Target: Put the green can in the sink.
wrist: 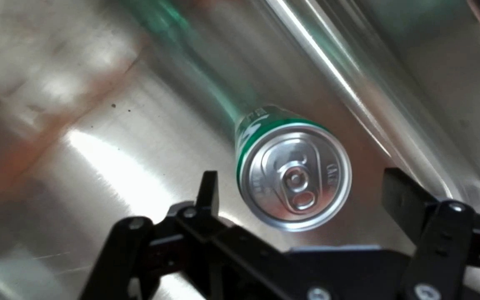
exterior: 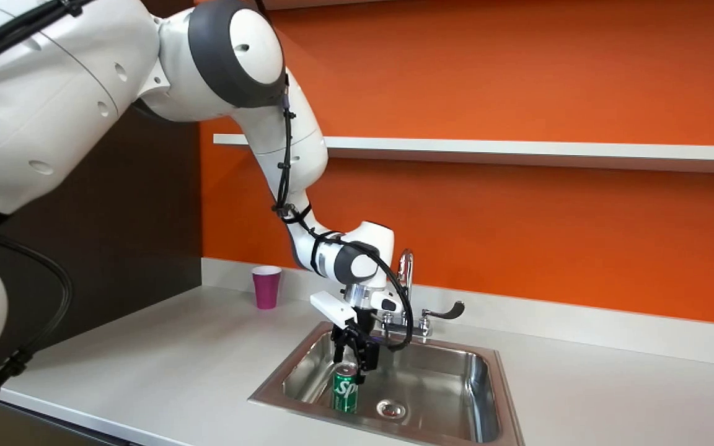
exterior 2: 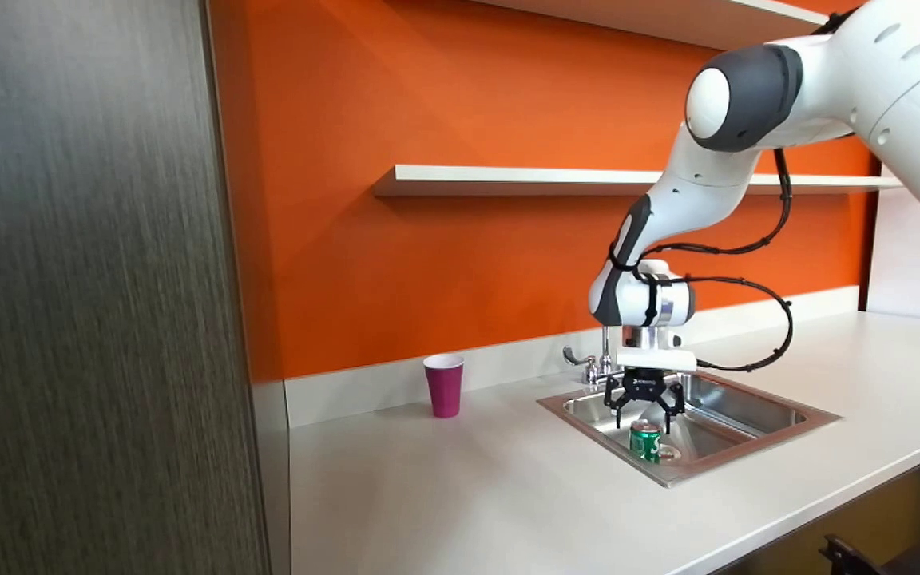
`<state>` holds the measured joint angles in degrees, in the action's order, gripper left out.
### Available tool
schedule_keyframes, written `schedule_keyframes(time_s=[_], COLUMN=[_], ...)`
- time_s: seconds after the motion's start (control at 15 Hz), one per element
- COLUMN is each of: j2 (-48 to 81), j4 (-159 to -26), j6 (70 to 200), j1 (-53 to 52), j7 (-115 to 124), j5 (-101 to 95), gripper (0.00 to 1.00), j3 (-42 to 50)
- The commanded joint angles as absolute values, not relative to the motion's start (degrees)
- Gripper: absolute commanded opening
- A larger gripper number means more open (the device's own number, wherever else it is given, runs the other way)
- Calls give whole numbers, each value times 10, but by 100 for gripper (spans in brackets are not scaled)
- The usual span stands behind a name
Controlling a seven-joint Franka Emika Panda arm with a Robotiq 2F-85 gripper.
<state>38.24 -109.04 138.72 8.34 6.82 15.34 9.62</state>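
The green can stands upright on the floor of the steel sink, near one side of the basin and beside the drain. It also shows in an exterior view, inside the sink rim. In the wrist view I look down on the can's silvery top, with the bare sink floor around it. My gripper is just above the can with its fingers spread. In the wrist view the gripper has one finger on each side of the can's top, with a gap at both sides.
A pink-purple cup stands on the counter near the back wall. The chrome faucet with its lever handle rises behind the sink, close to my wrist. A white shelf runs along the orange wall.
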Motion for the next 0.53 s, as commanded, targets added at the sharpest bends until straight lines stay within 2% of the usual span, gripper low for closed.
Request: schedule_keyframes(time_s=[0.0, 0.47], j2=[319, 177], j4=[-1133, -1263], j6=[1379, 1393], j1=[81, 60], j7=[93, 65], j5=[131, 43], gripper=[100, 100], j3=[101, 108])
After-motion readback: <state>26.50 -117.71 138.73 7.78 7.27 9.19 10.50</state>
